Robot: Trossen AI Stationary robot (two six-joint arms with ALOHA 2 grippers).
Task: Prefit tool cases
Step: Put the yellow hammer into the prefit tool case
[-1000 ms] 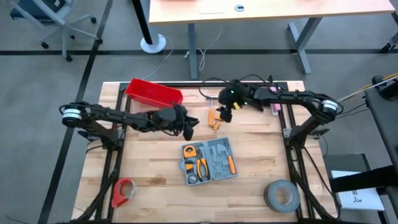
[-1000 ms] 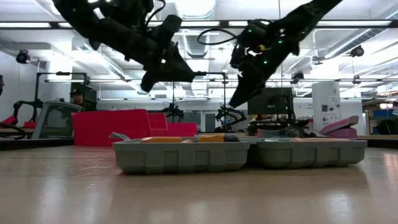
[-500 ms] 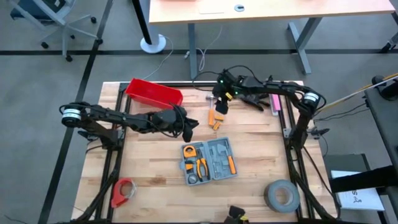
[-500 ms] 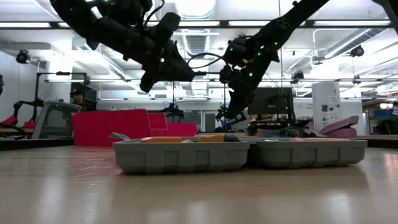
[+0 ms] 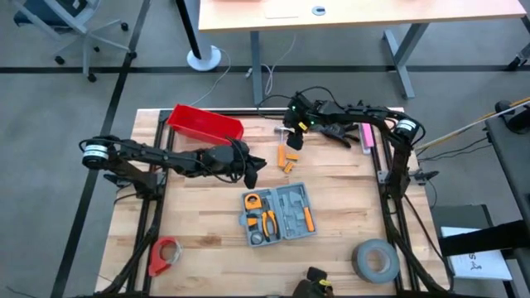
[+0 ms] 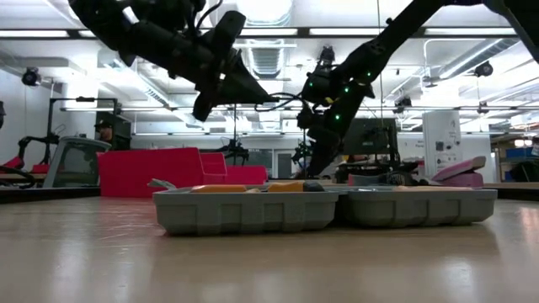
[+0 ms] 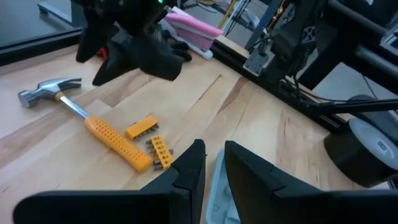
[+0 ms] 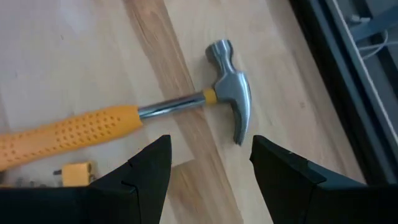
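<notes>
Two sets of jaws are seen: the right gripper [image 8: 208, 168] is held half open over the hammer [image 8: 155, 112]; the left gripper [image 7: 211, 168] is nearly pressed together, empty, beyond the open tool case [image 5: 277, 213] lying mid-worktop [image 5: 207, 240].

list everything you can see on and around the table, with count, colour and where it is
tool case: one, grey, open at table centre, orange-handled tools inside
hammer: one, orange grip, steel head, far side beneath the right gripper
bit holders: two, orange, beside the hammer's grip
bin: one, red, far left corner
tape roll: one, grey, near right corner
tape dispenser: one, red, near left corner
pink object: one, far right edge
left gripper: nearly closed, empty, above the case's far edge
right gripper: open, over the hammer
</notes>
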